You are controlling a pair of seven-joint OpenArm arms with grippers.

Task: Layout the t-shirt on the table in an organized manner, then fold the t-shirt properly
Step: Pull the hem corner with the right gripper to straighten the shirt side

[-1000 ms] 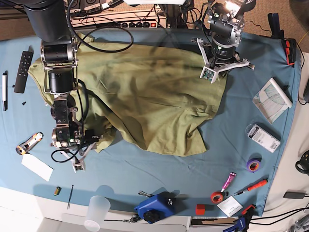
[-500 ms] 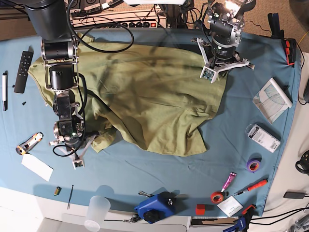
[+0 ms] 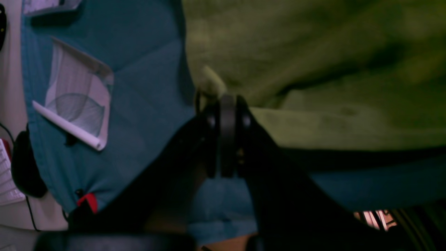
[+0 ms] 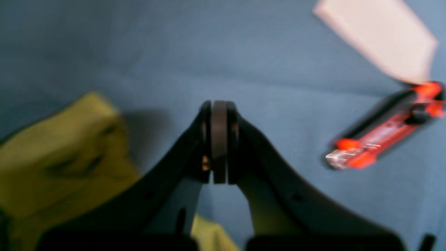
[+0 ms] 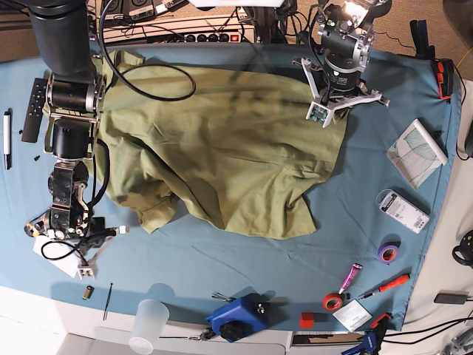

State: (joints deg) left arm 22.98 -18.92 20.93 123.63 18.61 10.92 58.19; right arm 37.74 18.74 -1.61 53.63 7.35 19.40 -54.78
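Observation:
The olive-green t-shirt (image 5: pixel 229 148) lies rumpled across the middle of the teal-covered table (image 5: pixel 222 259). At the shirt's far right corner my left gripper (image 5: pixel 334 96) is shut on the hem. The left wrist view shows its jaws pressed together (image 3: pixel 228 101), with a pale nub of the t-shirt (image 3: pixel 313 52) pinched at the tips. My right gripper (image 5: pixel 77 235) hovers left of the shirt's lower left corner. In the right wrist view it is shut (image 4: pixel 219 104) with nothing in it, above bare table cloth (image 4: pixel 139 52), and the t-shirt (image 4: pixel 52 157) lies to its lower left.
An orange utility knife (image 4: pixel 383 136) and a white card (image 4: pixel 379 38) lie close to the right gripper. A black remote (image 5: pixel 35 111) and a pen (image 5: pixel 7 140) sit at the left edge. A white booklet (image 5: pixel 417 151) and tape rolls (image 5: pixel 388 253) lie at the right, a blue tool (image 5: pixel 236 316) and a cup (image 5: pixel 148 325) at the front.
My right arm has swung left, off the shirt's lower left corner to the bare cloth by the knife, and is now shut and empty. The left arm has not moved.

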